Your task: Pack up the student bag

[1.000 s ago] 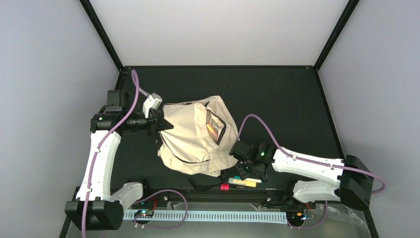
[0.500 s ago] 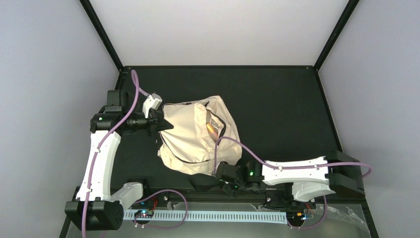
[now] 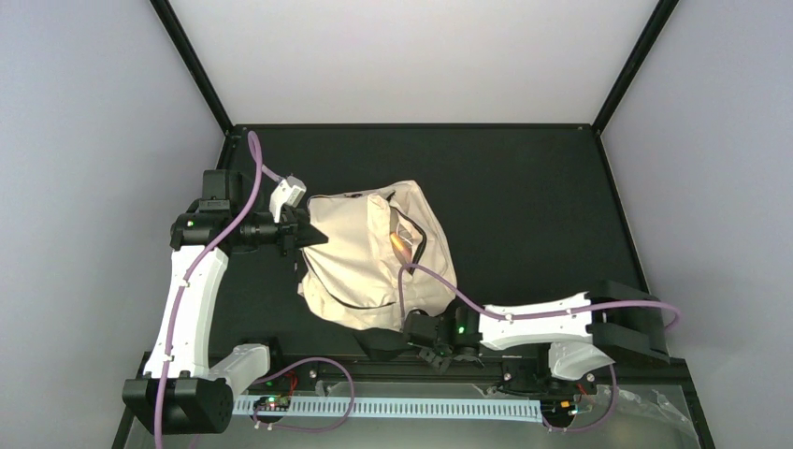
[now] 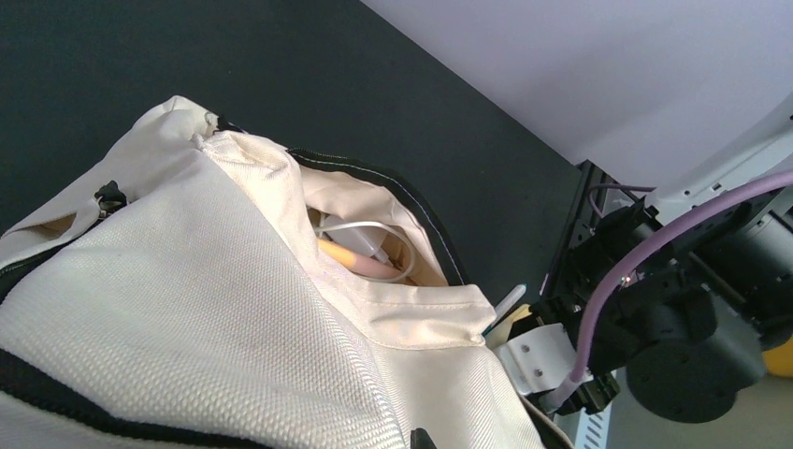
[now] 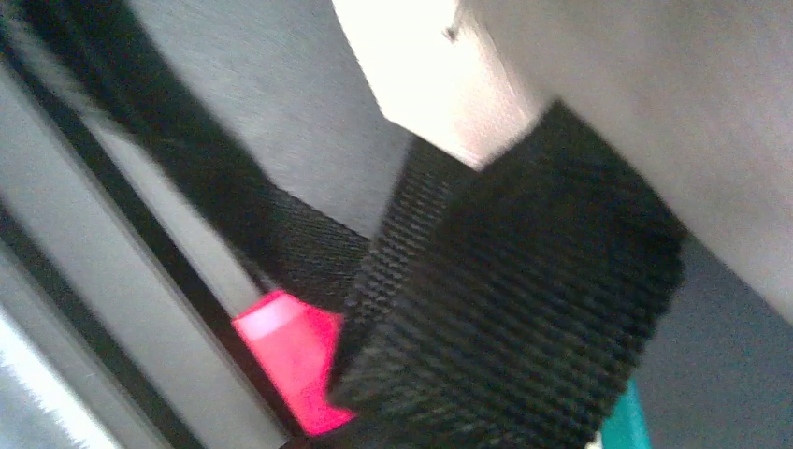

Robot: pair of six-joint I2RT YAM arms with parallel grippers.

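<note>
The left gripper (image 3: 304,236) clamps the left edge of the soft cream-beige fabric backpack (image 3: 369,267) on the black table (image 3: 542,187). The right gripper (image 3: 423,344) is at the backpack's near edge; I cannot tell if it is open or closed.

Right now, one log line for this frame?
bag: unzipped, items inside | left gripper: at bag's edge | right gripper: low by black strap | grips: unclear

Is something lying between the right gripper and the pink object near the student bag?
Yes. A black webbing strap of the student bag lies across the pink object, covering part of it, close under the right gripper.
</note>
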